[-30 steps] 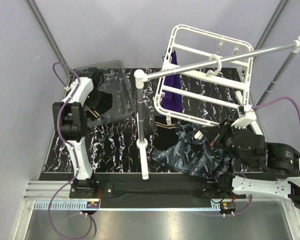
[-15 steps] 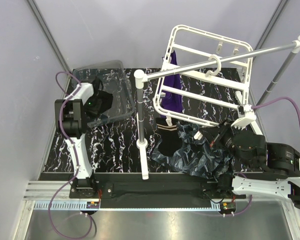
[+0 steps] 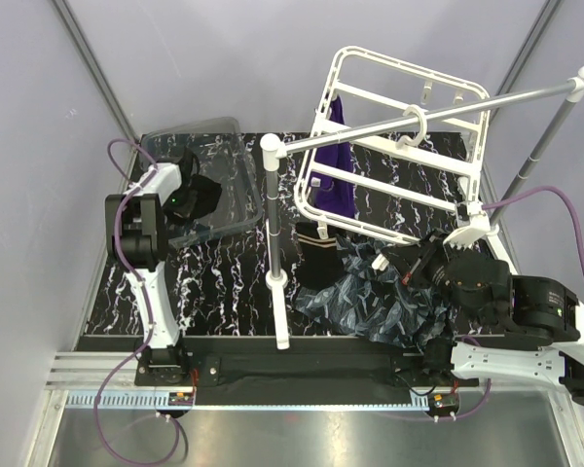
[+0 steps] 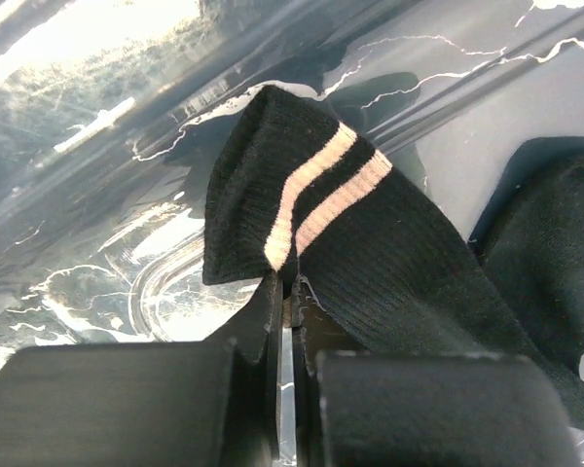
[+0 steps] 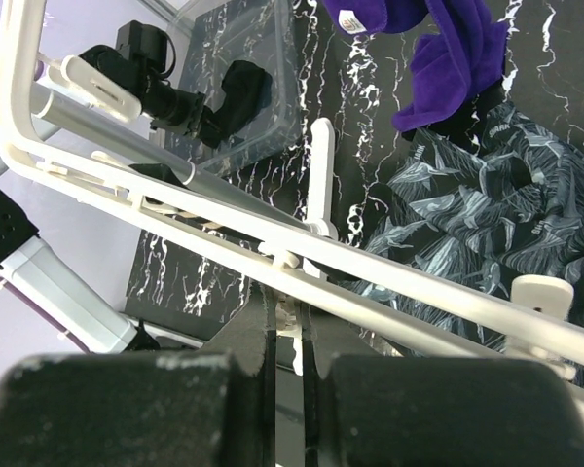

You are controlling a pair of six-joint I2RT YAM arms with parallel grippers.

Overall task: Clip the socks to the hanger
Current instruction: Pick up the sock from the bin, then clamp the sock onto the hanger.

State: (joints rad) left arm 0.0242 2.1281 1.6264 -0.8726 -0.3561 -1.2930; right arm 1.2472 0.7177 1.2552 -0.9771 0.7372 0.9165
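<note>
Ribbed black sock (image 4: 370, 233) with 2 pale stripes is pinched by the closed left claw (image 4: 287, 292) inside the clear bin (image 3: 243, 175). A clip (image 5: 290, 331) on the tilted white plastic hanger (image 3: 370, 185) edge is pinched by the closed right claw (image 5: 287, 311).

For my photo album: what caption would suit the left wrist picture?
Left gripper shut on a black sock with two pale stripes, inside a clear plastic bin.

No lettering, number or brand is showing legibly in any view. A small white tag (image 5: 351, 18) is hanging on the purple sock (image 5: 448, 58) at the top of the right wrist view, its red print blurring beyond reading.
</note>
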